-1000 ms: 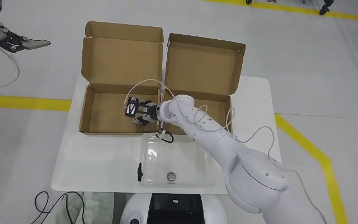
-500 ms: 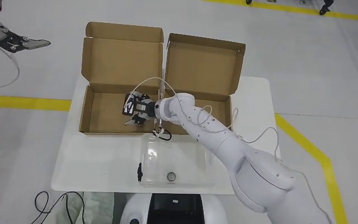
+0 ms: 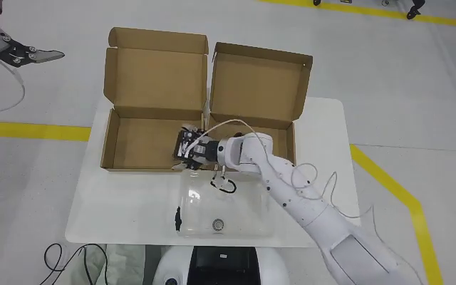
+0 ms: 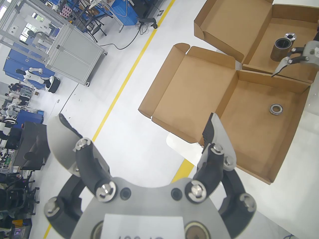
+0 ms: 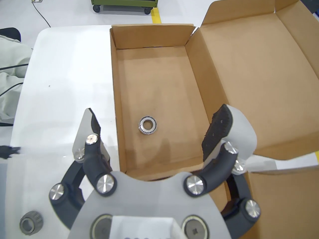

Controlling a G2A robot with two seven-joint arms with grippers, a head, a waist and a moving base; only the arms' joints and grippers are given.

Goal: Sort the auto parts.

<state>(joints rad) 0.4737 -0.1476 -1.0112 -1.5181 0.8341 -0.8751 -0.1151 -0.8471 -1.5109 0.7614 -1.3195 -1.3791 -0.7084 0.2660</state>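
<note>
your right gripper (image 5: 156,120) hangs wide open, holding nothing, over the end wall of the left box (image 5: 159,33). the bearing ring (image 5: 147,125) lies flat on that box's floor, apart from every wall. your left gripper (image 4: 135,123) is spread wide too, empty, out past the table (image 5: 69,75) edge.

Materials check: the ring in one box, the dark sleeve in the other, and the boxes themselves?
Ring: looks like polished steel; it glints silver, with what seem ribbed rollers round its side, probably a bearing.
Sleeve: likely metal, dull dark-grey finish; thick wall, faint sheen.
Boxes: plain brown cardboard, matte; folded flaps, raw cut edges.
</note>
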